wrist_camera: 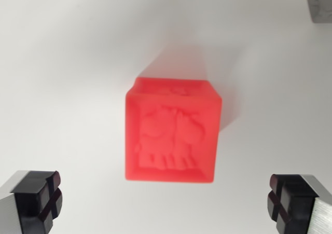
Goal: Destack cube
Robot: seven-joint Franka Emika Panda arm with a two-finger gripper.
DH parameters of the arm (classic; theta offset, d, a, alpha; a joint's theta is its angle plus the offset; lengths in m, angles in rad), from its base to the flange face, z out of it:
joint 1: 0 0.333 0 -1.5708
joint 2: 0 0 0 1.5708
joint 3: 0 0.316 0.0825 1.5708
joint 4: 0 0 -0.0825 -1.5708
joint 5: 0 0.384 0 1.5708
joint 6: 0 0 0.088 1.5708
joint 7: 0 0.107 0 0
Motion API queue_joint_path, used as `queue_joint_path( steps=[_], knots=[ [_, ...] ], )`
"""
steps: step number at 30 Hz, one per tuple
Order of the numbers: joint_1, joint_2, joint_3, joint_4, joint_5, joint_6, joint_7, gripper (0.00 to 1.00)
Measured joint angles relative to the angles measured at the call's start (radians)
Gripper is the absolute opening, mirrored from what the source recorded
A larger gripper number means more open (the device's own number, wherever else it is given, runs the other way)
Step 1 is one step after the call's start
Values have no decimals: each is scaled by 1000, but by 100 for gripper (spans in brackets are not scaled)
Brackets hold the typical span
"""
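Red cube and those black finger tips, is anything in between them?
No. In the wrist view only bare white table separates the red cube from the open gripper fingertips.

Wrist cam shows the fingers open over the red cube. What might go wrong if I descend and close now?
1. The red cube sits above the line between the two fingers in this view, so closing now might miss it or only catch its near edge.
2. The cube looks nearly square to the fingers, so the pads are unlikely to meet corners and twist it.
3. No lower cube is visible from here; whatever lies under it could be dragged or toppled.
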Motion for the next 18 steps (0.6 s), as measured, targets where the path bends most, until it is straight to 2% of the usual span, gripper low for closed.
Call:
queue_joint_path(
  steps=[6, 18],
  knots=[
    [3, -61, -5, -2, -16, -58, 12, 100],
    [3, -172, -8, 4, -42, -174, 31, 100]
  ],
)
